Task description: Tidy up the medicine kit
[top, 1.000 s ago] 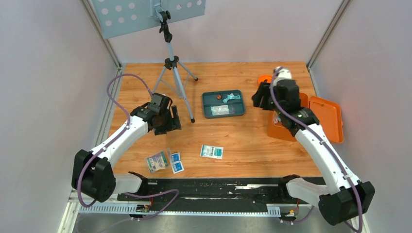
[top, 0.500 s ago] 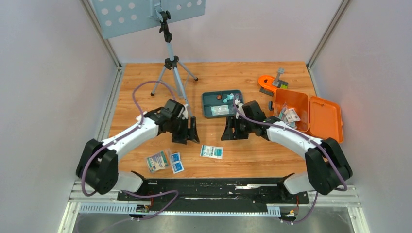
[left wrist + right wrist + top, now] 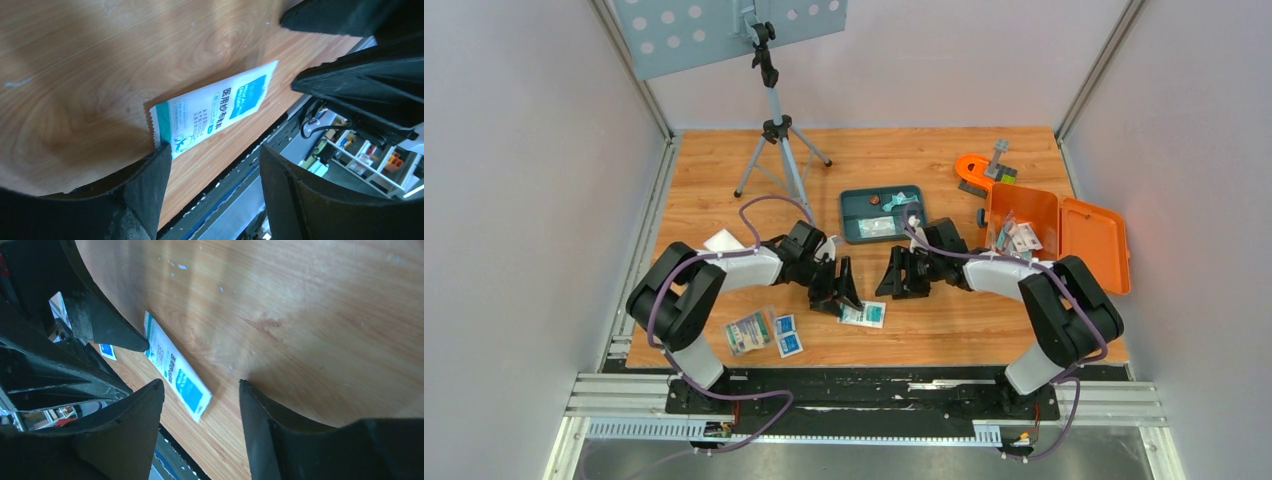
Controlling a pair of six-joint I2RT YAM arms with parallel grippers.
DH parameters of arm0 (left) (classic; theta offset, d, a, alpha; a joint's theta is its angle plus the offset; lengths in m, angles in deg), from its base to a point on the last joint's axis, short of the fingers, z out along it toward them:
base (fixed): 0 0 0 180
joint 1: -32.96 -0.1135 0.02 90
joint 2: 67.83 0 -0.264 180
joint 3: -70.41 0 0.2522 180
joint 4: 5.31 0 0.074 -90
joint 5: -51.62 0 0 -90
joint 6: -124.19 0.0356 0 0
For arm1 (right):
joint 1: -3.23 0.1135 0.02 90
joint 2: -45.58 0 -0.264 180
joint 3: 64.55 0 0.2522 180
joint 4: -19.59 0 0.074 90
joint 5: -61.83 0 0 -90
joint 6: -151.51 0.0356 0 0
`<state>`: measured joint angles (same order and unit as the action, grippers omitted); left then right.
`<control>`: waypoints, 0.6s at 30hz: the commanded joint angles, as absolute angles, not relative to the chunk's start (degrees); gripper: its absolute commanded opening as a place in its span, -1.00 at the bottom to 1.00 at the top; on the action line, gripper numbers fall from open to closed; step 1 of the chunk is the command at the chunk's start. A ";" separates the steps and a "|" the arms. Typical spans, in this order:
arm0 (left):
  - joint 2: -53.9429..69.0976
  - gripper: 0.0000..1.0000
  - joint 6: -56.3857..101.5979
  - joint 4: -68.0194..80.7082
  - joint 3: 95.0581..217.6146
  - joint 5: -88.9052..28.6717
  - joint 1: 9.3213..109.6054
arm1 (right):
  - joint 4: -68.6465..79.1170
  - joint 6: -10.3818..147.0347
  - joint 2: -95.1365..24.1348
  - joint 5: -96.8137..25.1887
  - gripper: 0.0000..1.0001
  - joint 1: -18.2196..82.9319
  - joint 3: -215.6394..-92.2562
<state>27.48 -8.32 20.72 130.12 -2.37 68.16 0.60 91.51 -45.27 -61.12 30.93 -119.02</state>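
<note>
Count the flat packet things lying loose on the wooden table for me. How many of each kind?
Small blue-and-white square sachets: 2
White-and-teal rectangular printed sachet: 1
Clear plastic bag with printed packet: 1
Plain white square piece: 1
Total: 5

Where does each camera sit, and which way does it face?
Top external: high behind the bases, looking down on the table; both arms show.
Left wrist: looks down past its own fingers at a white-teal sachet.
Right wrist: looks at it from the opposite side, own fingers framing.
Shared: both wrist views hold that sachet.
</note>
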 commanded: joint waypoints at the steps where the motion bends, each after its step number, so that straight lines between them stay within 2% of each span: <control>1: 29.04 0.47 -11.29 13.64 129.48 -0.09 68.09 | 7.35 93.33 -45.80 -63.70 0.16 30.74 -117.00; 13: 30.53 0.45 -12.75 12.91 128.38 -2.17 68.05 | 10.94 95.45 -48.12 -69.64 0.12 30.74 -114.73; 18: 30.87 0.45 -12.14 13.76 128.76 -2.71 67.58 | 11.46 93.83 -49.19 -74.06 0.02 30.74 -114.92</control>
<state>29.66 -13.10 13.86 129.29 -0.42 68.06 8.64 94.90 -47.98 -69.27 30.82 -115.00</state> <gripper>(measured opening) 0.727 0.529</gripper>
